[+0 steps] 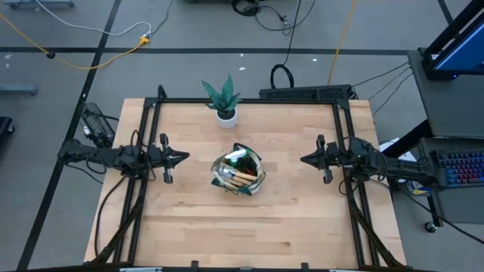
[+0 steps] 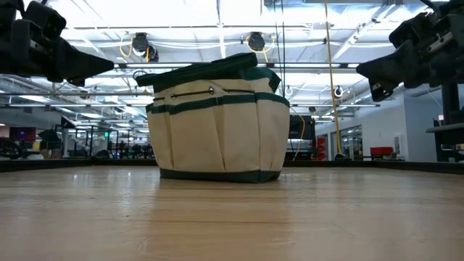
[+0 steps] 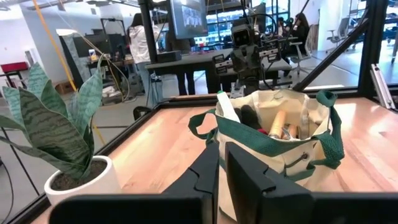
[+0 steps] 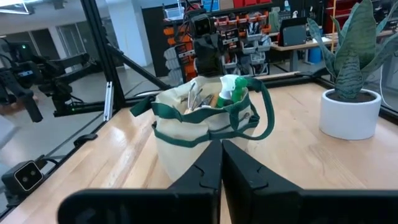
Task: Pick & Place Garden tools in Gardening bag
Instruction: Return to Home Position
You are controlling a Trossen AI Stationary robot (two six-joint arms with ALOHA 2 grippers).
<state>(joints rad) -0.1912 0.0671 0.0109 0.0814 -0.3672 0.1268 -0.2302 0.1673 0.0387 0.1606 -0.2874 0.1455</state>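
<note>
The beige gardening bag with dark green trim (image 1: pixel 238 173) stands on its base in the middle of the table; it also shows in the low view (image 2: pixel 219 119). Garden tools stick out of its open top: wooden handles (image 3: pixel 281 121), a green spray bottle (image 4: pixel 234 88) and metal tool ends (image 4: pixel 196 96). My left gripper (image 1: pixel 184 158) is shut and empty, raised above the table left of the bag. My right gripper (image 1: pixel 305 159) is shut and empty, raised right of the bag.
A spiky green plant in a white pot (image 1: pixel 224 102) stands near the far edge, behind the bag. A black frame (image 1: pixel 249 100) runs along the table's far edge and sides. Bare wood lies in front of the bag (image 1: pixel 242 227).
</note>
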